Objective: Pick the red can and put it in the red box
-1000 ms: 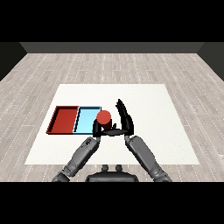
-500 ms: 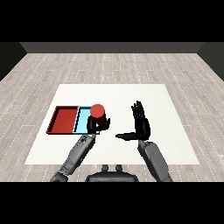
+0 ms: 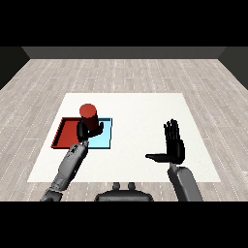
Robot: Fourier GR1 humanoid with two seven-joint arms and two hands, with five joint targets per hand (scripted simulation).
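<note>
We see the left hand (image 3: pixel 90 130) curled round the red can (image 3: pixel 88 114), which it holds upright and lifted off the table. In the head view the can appears over the boundary where the red tray (image 3: pixel 64 133) meets the light blue tray (image 3: pixel 105 139); whether it is above one tray or the other we cannot tell. The can's flat top faces up and its lower part is hidden behind the dark fingers. The left forearm (image 3: pixel 70 164) enters from 7 o'clock and rises toward the trays.

The two trays lie side by side and touching on the white table (image 3: pixel 140 111), the red one at 9 o'clock of the light blue one. Both sit toward the table's left half.

The right hand (image 3: pixel 173 147) stands well apart from the can, at 4 o'clock of it. Its fingers (image 3: pixel 171 130) are straight and point toward 12 o'clock, its thumb juts toward 9 o'clock, and it grasps nothing. The right forearm (image 3: pixel 185 183) comes in from 5 o'clock. The table rests on a grey plank floor (image 3: pixel 145 72).
</note>
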